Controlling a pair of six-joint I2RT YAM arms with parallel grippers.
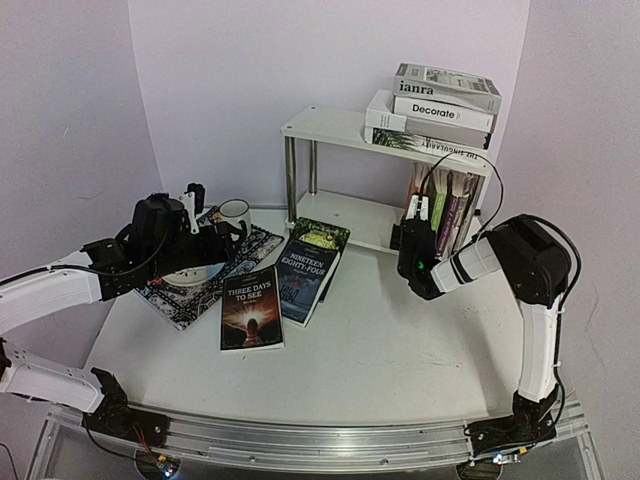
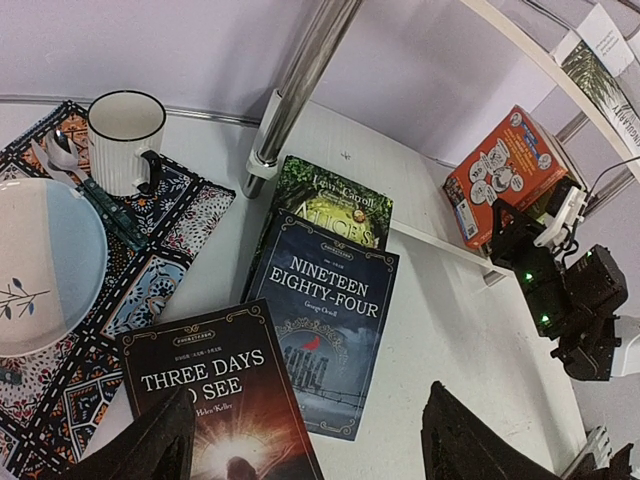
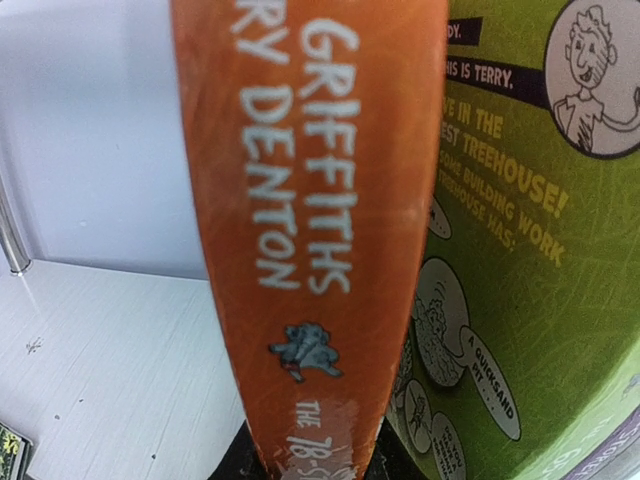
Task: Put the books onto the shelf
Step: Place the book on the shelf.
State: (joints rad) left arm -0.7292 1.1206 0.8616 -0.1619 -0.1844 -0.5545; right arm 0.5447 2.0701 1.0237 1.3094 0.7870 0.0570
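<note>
A place setting on the white counter (image 1: 400,340), under lilac walls (image 1: 220,70).
We see a flat multicoloured patterned mat (image 2: 165,250) lying on the left half of the counter. On it rests a pale blue and white bowl (image 2: 40,260) painted with a small leaf sprig. At the mat's far end stands a white ribbed mug (image 2: 122,140) with a dark rim, upright, and a metal spoon (image 2: 55,150) lies just beside it. A ribbed aluminium rail (image 1: 300,440) runs along the counter's near edge.

The thin orange paperback book (image 3: 310,230) carries white spine letters; the green paperback cover (image 3: 520,300) has cartoon drawings; the flat mat (image 2: 160,280) shows multicoloured tile patterns.
</note>
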